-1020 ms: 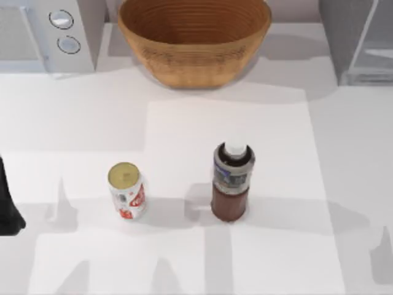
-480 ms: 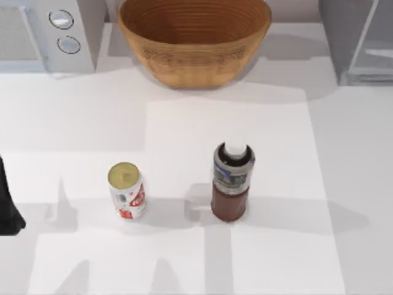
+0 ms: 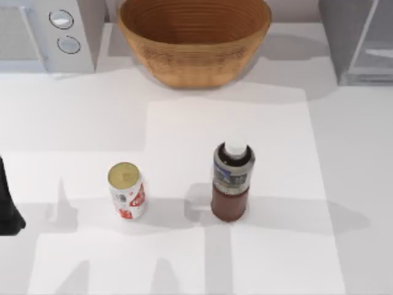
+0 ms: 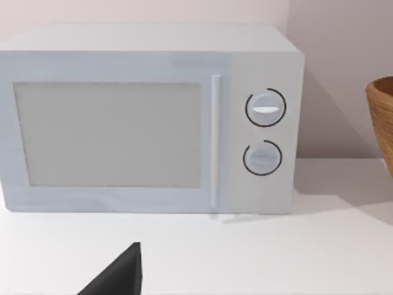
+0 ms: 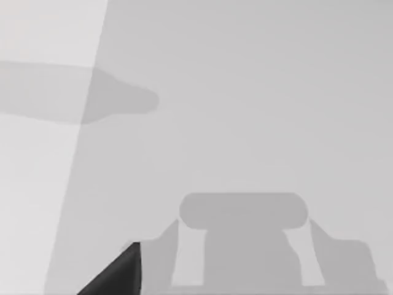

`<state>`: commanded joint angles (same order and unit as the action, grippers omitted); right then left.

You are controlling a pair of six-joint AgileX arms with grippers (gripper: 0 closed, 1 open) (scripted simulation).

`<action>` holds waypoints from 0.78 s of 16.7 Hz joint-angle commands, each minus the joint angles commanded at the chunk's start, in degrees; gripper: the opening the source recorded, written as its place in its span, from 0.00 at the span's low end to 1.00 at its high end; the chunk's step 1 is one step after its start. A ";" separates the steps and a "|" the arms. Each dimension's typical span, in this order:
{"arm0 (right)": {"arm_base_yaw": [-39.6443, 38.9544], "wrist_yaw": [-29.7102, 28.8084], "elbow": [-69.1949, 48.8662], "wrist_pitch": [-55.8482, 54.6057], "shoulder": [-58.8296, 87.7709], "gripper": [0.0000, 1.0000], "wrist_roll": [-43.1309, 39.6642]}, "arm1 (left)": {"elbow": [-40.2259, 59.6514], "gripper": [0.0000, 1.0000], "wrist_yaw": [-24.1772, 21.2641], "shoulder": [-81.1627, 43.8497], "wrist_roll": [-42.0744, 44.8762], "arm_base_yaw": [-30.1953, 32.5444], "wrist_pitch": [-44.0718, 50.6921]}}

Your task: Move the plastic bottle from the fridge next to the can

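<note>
The plastic bottle (image 3: pixel 233 182) is standing upright on the table (image 3: pixel 73 123), right of the can (image 3: pixel 127 190). Behind them, the microwave (image 3: pixel 46 34), basket (image 3: pixel 194 38) and fridge (image 3: pixel 356 40) are lining the back edge from left to right.

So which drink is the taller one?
The bottle, with the white cap and dark reddish-brown drink. It stands taller than the short white-and-red can to its left.

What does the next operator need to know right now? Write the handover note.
Left arm: parked at the table's left edge, holding nothing visible.
Right gripper: facing bare table in its wrist view.
Bottle: upright on the table, out of the fridge, to the right of the can with a gap between them.
Done: bottle placed beside the can and released.
Left: nothing apparent, unless a closer placement is wanted.
</note>
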<state>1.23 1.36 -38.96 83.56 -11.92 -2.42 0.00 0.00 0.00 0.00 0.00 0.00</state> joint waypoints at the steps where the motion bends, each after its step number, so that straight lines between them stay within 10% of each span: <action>1: 1.79 1.37 -1.03 -0.38 1.58 1.00 -1.80 | 0.00 1.00 0.00 0.00 0.00 0.00 0.00; 6: 19.50 13.26 -9.14 -2.09 18.39 1.00 -19.91 | 0.00 1.00 0.00 0.00 0.00 0.00 0.00; 13: 57.14 33.48 -22.42 -2.99 62.60 1.00 -66.76 | 0.00 1.00 0.00 0.00 0.00 0.00 0.00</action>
<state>58.37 34.84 -61.38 80.57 50.68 -69.18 0.00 0.00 0.00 0.00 0.00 0.00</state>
